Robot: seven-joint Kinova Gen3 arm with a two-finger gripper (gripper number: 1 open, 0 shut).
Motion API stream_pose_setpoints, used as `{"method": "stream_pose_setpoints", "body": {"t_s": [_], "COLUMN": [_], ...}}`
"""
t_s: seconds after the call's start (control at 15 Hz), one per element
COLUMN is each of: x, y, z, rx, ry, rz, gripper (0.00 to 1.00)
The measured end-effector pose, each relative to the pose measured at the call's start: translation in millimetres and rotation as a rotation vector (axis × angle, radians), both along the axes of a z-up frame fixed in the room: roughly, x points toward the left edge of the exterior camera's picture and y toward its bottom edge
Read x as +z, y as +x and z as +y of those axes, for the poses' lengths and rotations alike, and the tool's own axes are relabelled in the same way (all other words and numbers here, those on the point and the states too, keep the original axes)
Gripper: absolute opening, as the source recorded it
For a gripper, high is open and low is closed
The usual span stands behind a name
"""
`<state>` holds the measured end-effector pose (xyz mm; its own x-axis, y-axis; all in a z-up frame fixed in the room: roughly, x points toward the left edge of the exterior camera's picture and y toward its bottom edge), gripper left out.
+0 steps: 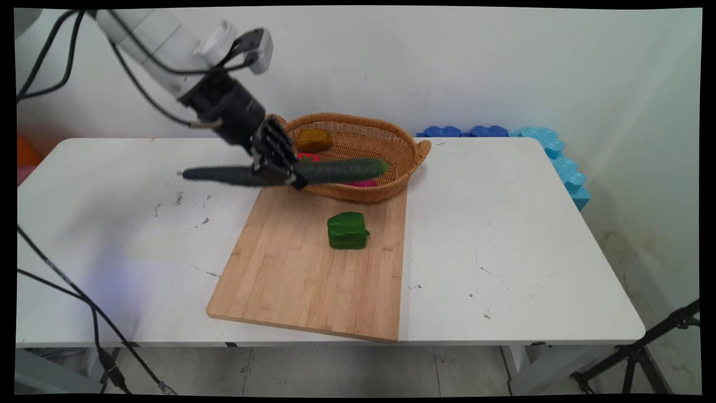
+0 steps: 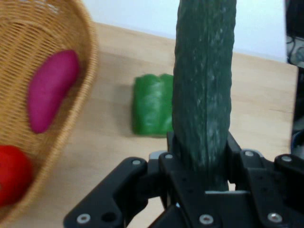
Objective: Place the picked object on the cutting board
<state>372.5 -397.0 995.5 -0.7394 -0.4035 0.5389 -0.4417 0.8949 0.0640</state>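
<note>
My gripper [image 1: 282, 170] is shut on a long dark green cucumber [image 1: 335, 169], held level in the air above the far end of the wooden cutting board [image 1: 313, 268] and the near rim of the wicker basket [image 1: 391, 146]. In the hand view the cucumber [image 2: 205, 80] runs straight up between the fingers of the gripper [image 2: 202, 159]. A green bell pepper [image 1: 347, 230] lies on the board below it, also seen as a green pepper [image 2: 152, 105] in the hand view.
The basket [image 2: 71, 28] holds a magenta vegetable [image 2: 50, 90], a red one [image 2: 12, 173] and a brown-orange piece [image 1: 313, 140]. Blue foam blocks [image 1: 554, 151] line the table's far right edge. A tripod leg [image 1: 643, 347] stands at lower right.
</note>
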Motion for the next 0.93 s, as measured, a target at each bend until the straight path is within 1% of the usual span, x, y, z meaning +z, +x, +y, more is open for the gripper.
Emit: {"method": "stream_pose_setpoints", "body": {"t_s": [0.2,0.4,0.6,0.8,0.93], "x": [-20.2,-37.4,-56.5,-80.1,-91.3], "y": [-5.6,-9.4,-13.3,-18.1,-20.6], "z": [27.0,40.5,44.9,42.4,40.2], "rx": [-0.002,-0.001,0.001,-0.001,-0.004], "ry": [0.027,0.034,0.025,0.009,0.002], "rz": [0.02,0.032,0.043,0.052,0.056], "gripper": [0.0,0.0,0.0,0.0,0.0]}}
